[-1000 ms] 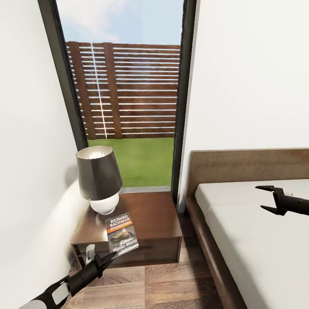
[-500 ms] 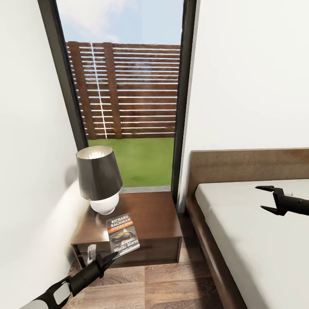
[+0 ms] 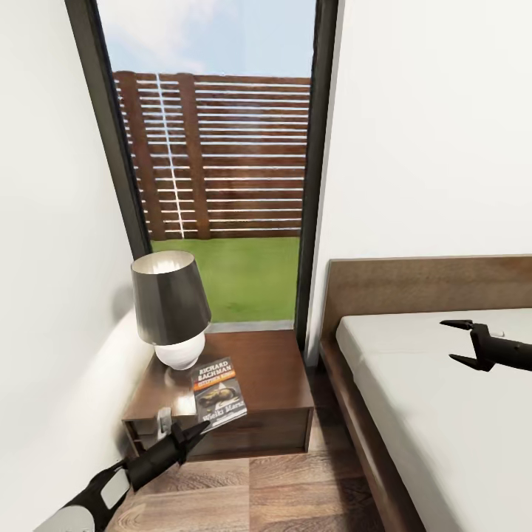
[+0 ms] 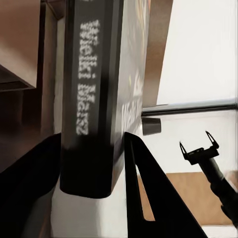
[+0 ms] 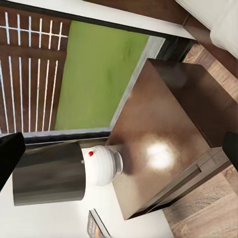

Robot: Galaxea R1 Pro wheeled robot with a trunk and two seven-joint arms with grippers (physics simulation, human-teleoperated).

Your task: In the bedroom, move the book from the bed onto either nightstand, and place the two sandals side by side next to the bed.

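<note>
The book (image 3: 219, 393), a dark paperback with white "Richard Bachman" lettering, hangs tilted just above the front of the nightstand (image 3: 266, 369). My left gripper (image 3: 198, 430) is shut on its lower edge. In the left wrist view the book's spine (image 4: 91, 99) stands between the dark fingers (image 4: 148, 198). My right gripper (image 3: 458, 342) is open, with nothing in it, over the bed's grey mattress (image 3: 443, 428). The sandals are out of view.
A lamp (image 3: 170, 307) with a dark shade and white base stands at the nightstand's back left, close to the book. Behind it is a tall window (image 3: 214, 162). A white wall is at the left. A strip of wood floor (image 3: 295, 495) runs between nightstand and bed frame.
The left gripper has carried the book a little to the right and farther in over the nightstand top. The right arm has not moved.
</note>
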